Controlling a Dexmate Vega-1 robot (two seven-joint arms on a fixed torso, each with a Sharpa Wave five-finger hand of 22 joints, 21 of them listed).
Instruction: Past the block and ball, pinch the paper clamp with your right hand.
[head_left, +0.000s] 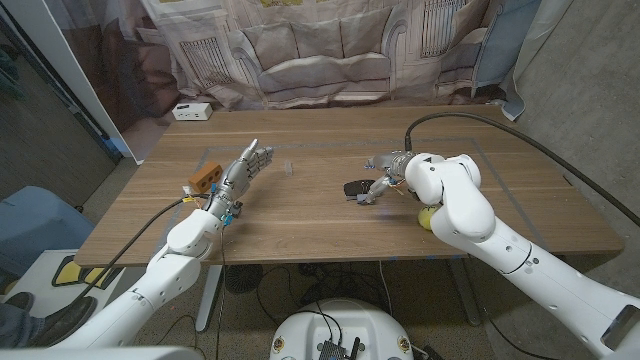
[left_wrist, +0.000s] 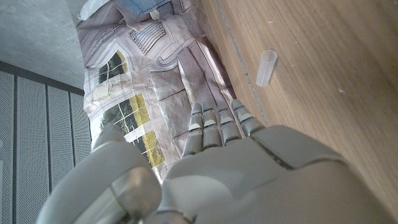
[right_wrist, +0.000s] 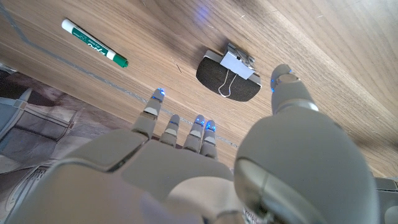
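Hovering right hand (right_wrist: 205, 168) just beside paper clamp (right_wrist: 229, 73)

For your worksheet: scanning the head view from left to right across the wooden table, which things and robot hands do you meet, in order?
Orange block → left hand → small clear tube → black paper clamp → right hand → yellow-green ball.

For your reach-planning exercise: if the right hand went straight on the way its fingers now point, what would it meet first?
Probably the clamp, which lies just beyond the right hand with its fingers apart. A marker lies off to one side, out of that line. Depth is unclear.
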